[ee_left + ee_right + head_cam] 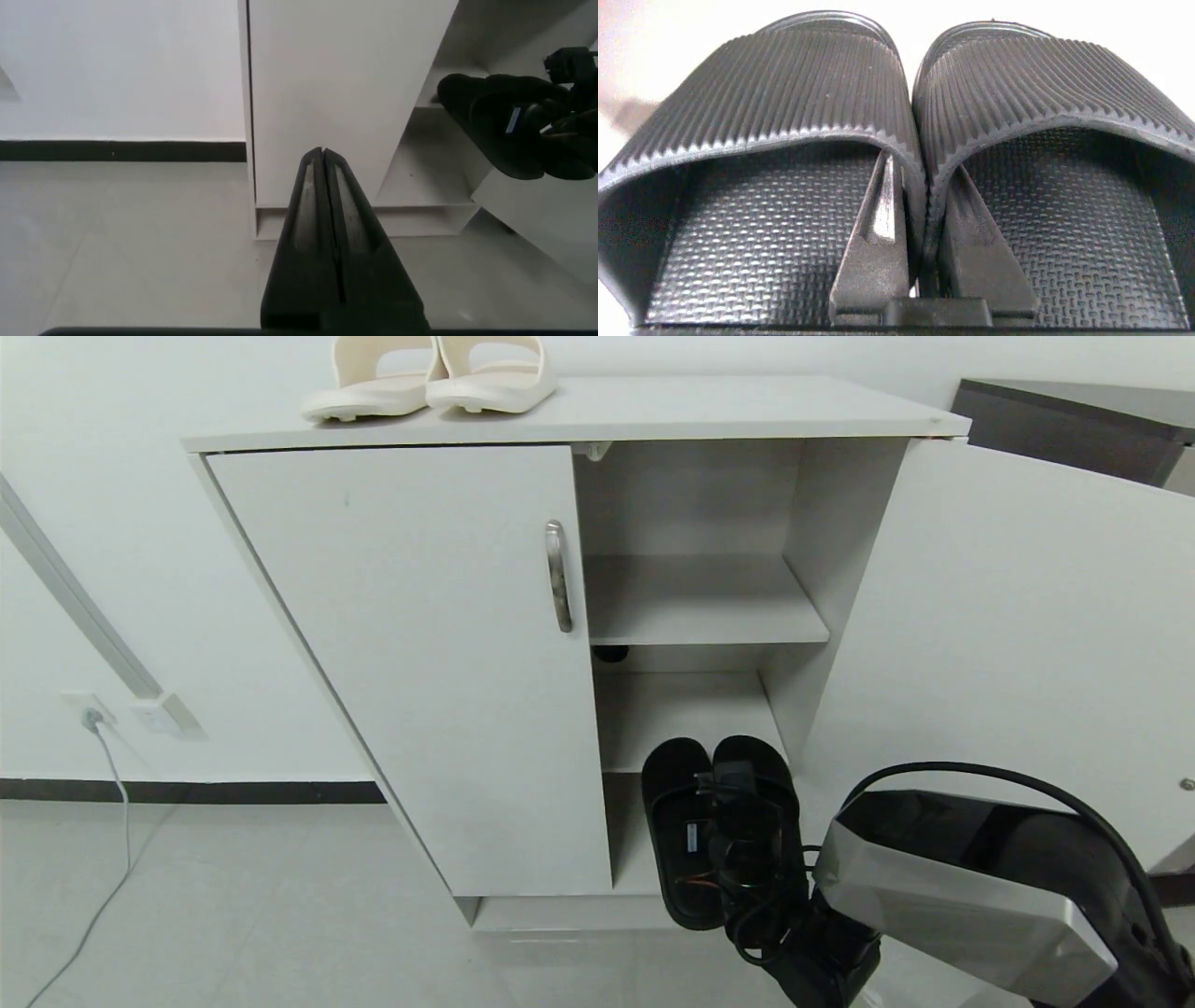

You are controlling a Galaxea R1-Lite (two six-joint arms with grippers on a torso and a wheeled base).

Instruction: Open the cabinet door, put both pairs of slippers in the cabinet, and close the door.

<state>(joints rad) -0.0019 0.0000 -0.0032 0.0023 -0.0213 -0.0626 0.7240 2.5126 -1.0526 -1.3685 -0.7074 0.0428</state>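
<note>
The right hand [923,168] pinches the black slippers [677,821] together by their inner strap walls. It holds them at the mouth of the cabinet's [579,425] open half, between the closed door's [411,663] edge and the swung-out door [1008,644], near the lower shelf [681,719]. The cream slippers [429,378] sit on top near the front edge. The left hand [322,187] is closed, empty, low before the closed door.
</note>
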